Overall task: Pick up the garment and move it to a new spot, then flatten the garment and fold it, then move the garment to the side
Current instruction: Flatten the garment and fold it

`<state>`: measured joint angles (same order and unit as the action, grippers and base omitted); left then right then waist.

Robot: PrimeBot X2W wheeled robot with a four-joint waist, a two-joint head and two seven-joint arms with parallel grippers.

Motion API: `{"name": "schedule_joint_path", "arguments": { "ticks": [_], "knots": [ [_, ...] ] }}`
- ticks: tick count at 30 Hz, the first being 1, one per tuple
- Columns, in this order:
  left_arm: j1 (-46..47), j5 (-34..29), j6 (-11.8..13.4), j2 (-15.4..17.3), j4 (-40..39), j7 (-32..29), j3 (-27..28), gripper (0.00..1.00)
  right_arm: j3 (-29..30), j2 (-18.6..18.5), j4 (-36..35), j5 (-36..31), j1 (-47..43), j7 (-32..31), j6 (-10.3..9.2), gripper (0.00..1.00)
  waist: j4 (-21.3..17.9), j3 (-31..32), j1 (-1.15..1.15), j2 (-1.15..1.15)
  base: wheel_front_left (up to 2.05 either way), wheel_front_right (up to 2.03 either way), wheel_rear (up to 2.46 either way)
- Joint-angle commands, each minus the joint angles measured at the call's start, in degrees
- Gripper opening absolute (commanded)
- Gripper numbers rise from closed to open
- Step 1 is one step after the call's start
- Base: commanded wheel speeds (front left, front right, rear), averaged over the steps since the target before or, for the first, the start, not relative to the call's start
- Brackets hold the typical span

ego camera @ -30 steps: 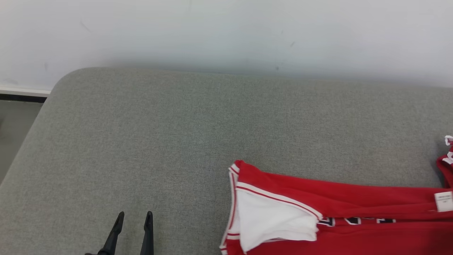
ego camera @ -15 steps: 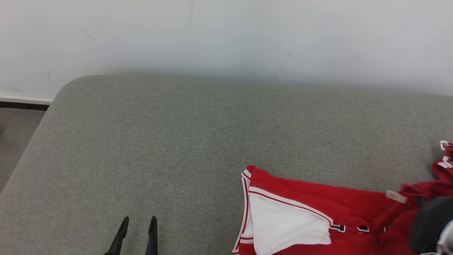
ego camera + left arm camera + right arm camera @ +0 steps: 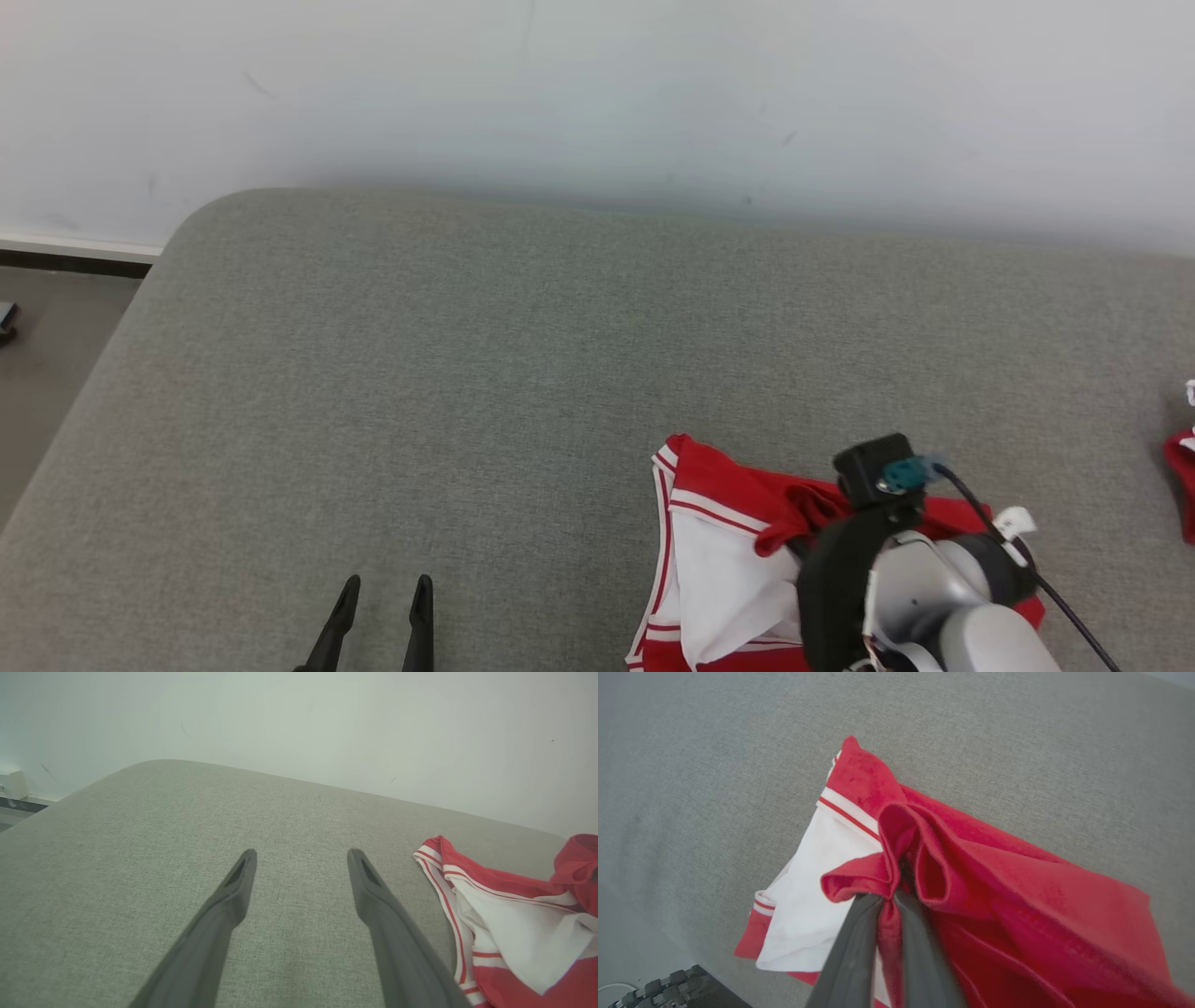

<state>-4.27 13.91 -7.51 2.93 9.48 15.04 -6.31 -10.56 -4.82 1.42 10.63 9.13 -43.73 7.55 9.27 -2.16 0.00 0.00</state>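
The garment [image 3: 719,485] is a red jersey with white stripes and a white panel, lying on the grey cushioned surface [image 3: 467,373] at the lower right. My right gripper [image 3: 799,547] is shut on a bunched red fold of it, and the pale wrist behind hides the cloth's right part. In the right wrist view the two fingers [image 3: 850,961] pinch the garment [image 3: 1017,877] at the gripper [image 3: 887,898], the fold lifted over the white panel. My left gripper [image 3: 386,586] stands open and empty at the lower left, apart from the garment [image 3: 514,924]; its jaws [image 3: 301,855] are spread wide.
A white wall [image 3: 560,93] runs behind the surface. The surface's rounded corner and the floor [image 3: 47,355] lie at the left. A bit of red and white cloth [image 3: 1181,462] shows at the right edge. A dark ribbed part [image 3: 668,989] sits below the near edge.
My right arm has come in from the right, dragging the garment's right part leftward over itself into a bunch. The head camera shifted a little. The left gripper stayed open.
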Motion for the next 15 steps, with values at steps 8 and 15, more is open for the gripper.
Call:
{"name": "schedule_joint_path", "arguments": {
  "ticks": [8, 15],
  "knots": [
    [0.8, 0.9, 0.1, 0.0, 0.9, 0.2, -1.9, 1.00, -5.0, 1.8, 14.6, 2.6, 9.6, 2.8, -0.15, 0.00, 2.9, 0.3, 0.00, 0.00, 0.00, 0.00, 0.00],
    [0.2, 1.1, 0.1, 0.0, 1.0, 0.2, -2.8, 1.00, -6.7, 1.9, 27.2, 6.7, 16.2, 8.4, -0.15, 0.62, 5.3, 0.2, 0.00, 0.00, 0.00, 0.00, 0.00]
  ]
}}
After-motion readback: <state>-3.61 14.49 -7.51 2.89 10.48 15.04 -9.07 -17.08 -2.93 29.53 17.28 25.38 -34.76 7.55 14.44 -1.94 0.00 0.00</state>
